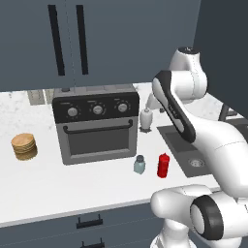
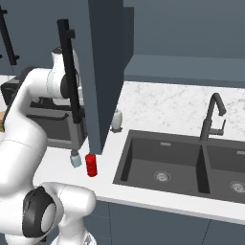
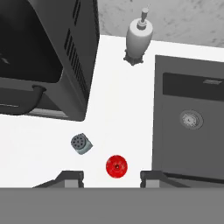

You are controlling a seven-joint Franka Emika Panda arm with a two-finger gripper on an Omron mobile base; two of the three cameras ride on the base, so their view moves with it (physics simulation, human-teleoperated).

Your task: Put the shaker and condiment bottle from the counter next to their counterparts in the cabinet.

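Two fingertips of the empty, open end effector (image 3: 111,177) flank the condiment bottle (image 3: 117,166) far below.

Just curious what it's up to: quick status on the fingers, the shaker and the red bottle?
Fingers empty, above the condiment bottle. Shaker and bottle both standing on the counter, untouched. Toaster oven close behind them.

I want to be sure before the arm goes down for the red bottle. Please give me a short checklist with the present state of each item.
1. Condiment bottle upright on the counter: ok.
2. Shaker stands apart from the bottle: ok.
3. Gripper above the bottle, holding nothing: ok.
4. Jaws wide enough for the bottle: ok, they read as open.
5. Cabinet door open: ok, as the right base view shows it.
6. Counterparts inside located: cannot tell.
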